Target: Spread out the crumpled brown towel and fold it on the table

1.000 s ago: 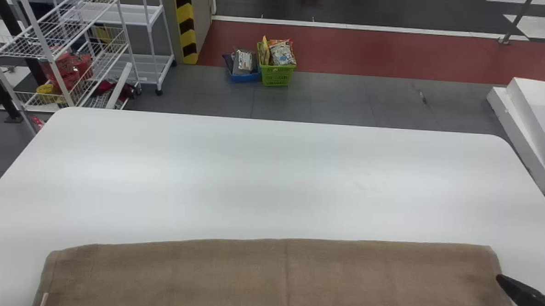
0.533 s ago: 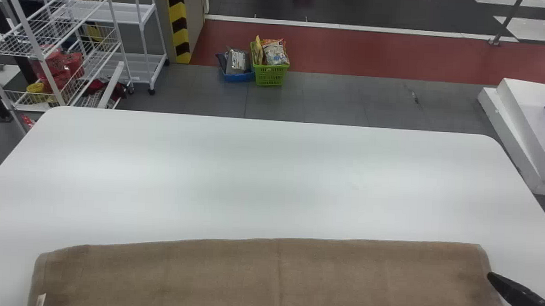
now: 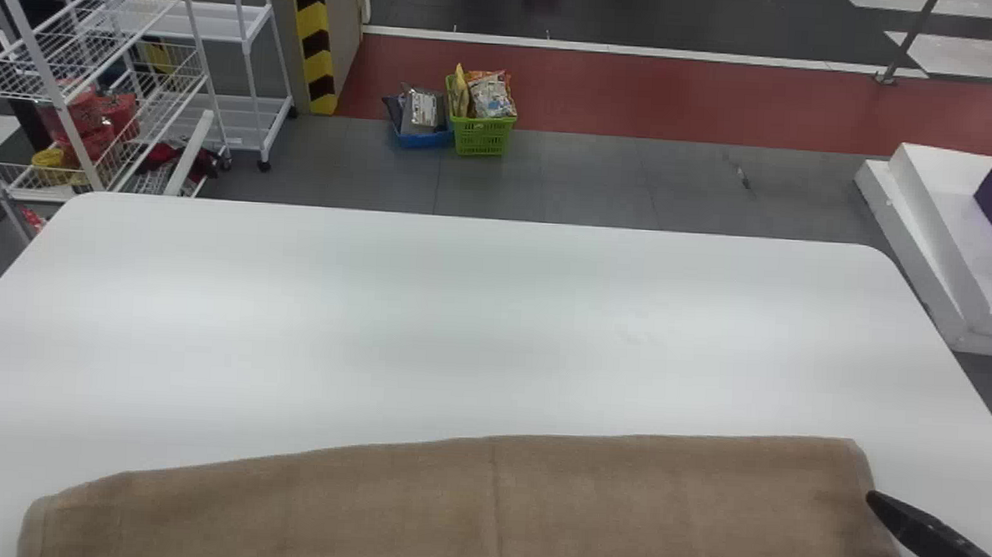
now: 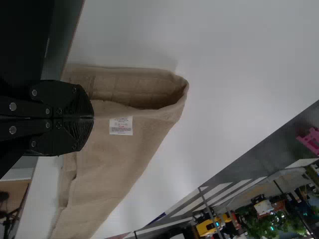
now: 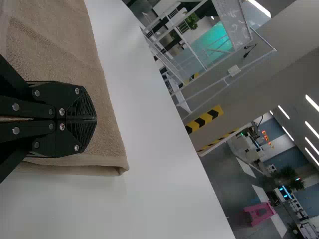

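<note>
Left gripper (image 4: 93,117): fingers together, apparently clamped on the towel's edge beside the white label (image 4: 121,125).
Right gripper (image 5: 94,119): fingers together over the cloth near a corner; I cannot tell whether any is pinched between them.
Brown towel (image 3: 452,511): across the robot's side of the table, broadly spread at its right part, with layers gaping into a loop at its left end.
Change: the towel's left far corner has slipped toward the robot, while its right far corner holds its place on the table.
Meaning: the far edge now slants, so the left end probably needs squaring before the fold is pressed flat.
Table (image 3: 461,310): white, reaching well beyond the towel.
</note>
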`<state>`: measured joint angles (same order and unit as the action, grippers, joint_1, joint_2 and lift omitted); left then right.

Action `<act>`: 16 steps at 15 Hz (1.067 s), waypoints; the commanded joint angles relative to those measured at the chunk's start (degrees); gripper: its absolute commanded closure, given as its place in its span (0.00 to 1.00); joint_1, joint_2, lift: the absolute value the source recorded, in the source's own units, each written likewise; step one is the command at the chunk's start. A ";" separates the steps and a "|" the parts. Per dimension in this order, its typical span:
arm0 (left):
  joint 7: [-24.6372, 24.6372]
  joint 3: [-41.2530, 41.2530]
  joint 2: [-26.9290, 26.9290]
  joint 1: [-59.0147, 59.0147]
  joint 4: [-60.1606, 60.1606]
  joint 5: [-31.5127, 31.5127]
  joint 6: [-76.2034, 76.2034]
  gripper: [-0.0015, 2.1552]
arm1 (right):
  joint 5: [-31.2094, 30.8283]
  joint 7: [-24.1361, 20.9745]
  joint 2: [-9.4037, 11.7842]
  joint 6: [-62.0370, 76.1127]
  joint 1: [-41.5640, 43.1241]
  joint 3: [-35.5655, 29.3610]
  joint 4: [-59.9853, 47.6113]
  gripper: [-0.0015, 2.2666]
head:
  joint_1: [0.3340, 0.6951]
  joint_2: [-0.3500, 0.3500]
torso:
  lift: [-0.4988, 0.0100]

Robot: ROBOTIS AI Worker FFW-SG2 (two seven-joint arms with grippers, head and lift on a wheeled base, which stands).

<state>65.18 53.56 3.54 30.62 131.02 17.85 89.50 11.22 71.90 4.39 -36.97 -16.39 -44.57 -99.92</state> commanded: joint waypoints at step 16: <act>4.96 4.45 1.30 -2.05 0.82 -4.93 0.53 0.61 | -0.59 -1.67 1.85 5.37 1.10 1.24 5.17 0.63 | 1.00 0.45 | 0.73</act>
<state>69.88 56.79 4.92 28.55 131.04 12.59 89.96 10.68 70.31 6.09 -32.42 -15.37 -43.67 -95.37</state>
